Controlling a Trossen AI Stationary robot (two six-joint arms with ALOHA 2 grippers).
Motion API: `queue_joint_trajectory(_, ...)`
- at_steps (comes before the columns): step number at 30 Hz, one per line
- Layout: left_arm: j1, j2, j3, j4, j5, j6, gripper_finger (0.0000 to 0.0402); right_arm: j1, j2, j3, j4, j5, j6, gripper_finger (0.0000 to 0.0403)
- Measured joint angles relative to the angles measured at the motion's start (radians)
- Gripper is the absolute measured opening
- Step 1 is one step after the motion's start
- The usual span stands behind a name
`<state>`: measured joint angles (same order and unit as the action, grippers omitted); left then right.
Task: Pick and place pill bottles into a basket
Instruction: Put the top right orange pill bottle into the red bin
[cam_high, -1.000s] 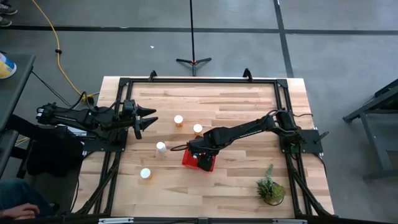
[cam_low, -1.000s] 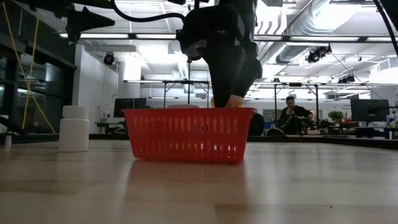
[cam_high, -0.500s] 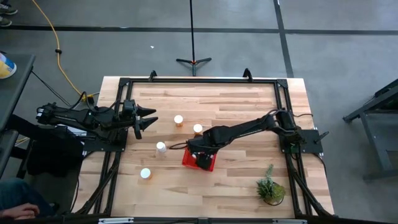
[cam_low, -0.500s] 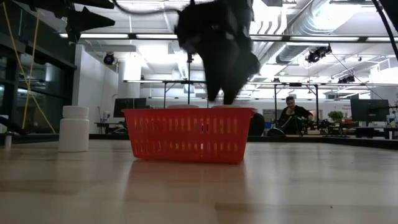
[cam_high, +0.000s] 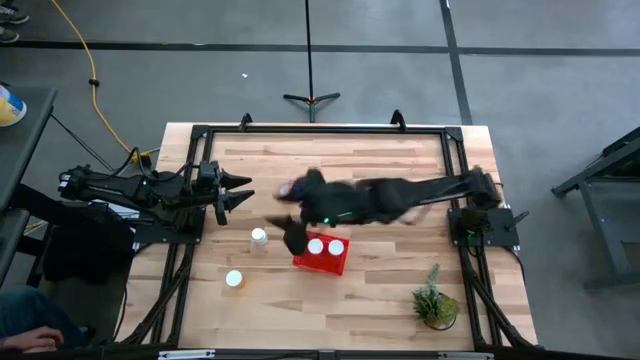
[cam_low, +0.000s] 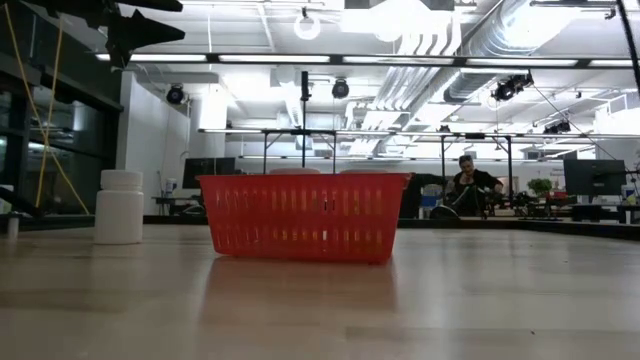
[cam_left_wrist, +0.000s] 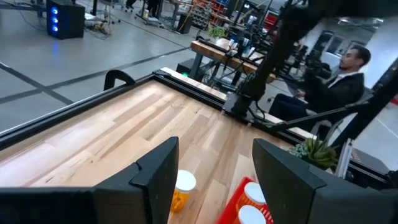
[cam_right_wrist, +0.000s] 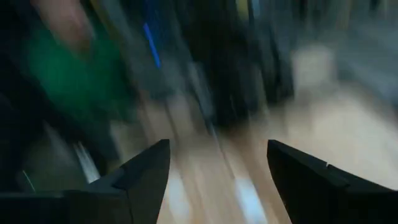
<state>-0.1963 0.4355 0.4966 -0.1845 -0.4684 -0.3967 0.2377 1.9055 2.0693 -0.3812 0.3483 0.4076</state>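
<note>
The red basket (cam_high: 320, 253) stands mid-table and holds two white-capped pill bottles (cam_high: 325, 246); it also shows in the low view (cam_low: 300, 215) and the left wrist view (cam_left_wrist: 245, 199). A whitish bottle (cam_high: 259, 237) and an orange one (cam_high: 234, 280) stand on the table to the basket's left. Another orange bottle (cam_left_wrist: 182, 188) shows in the left wrist view. My right gripper (cam_high: 292, 232) is blurred, just left of the basket, open and empty (cam_right_wrist: 217, 180). My left gripper (cam_high: 238, 190) hovers open and empty at the table's left (cam_left_wrist: 214, 180).
A green potted plant (cam_high: 436, 303) stands at the table's near right corner. A black frame (cam_high: 320, 128) runs around the table. My blurred right arm (cam_high: 400, 195) covers the table's middle. A person sits in the room beyond (cam_low: 470, 185).
My right gripper has risen out of the basket and swung quickly toward the table's left and far side, leaving an orange bottle in the basket. Two white caps now show there. The arm now covers two bottles on the table's far middle.
</note>
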Motion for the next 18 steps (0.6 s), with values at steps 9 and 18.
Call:
queue_joint_trajectory(9,0.0,0.0,0.0,-0.003,0.067,0.036,0.0239,0.259,-0.137,0.001,0.176,0.451,-0.425,0.0259)
queue_joint_trajectory(18,0.0,0.0,0.0,0.0,0.011,0.052,0.0239,0.216,-0.162,0.002,-0.623,0.555,0.186,0.0259)
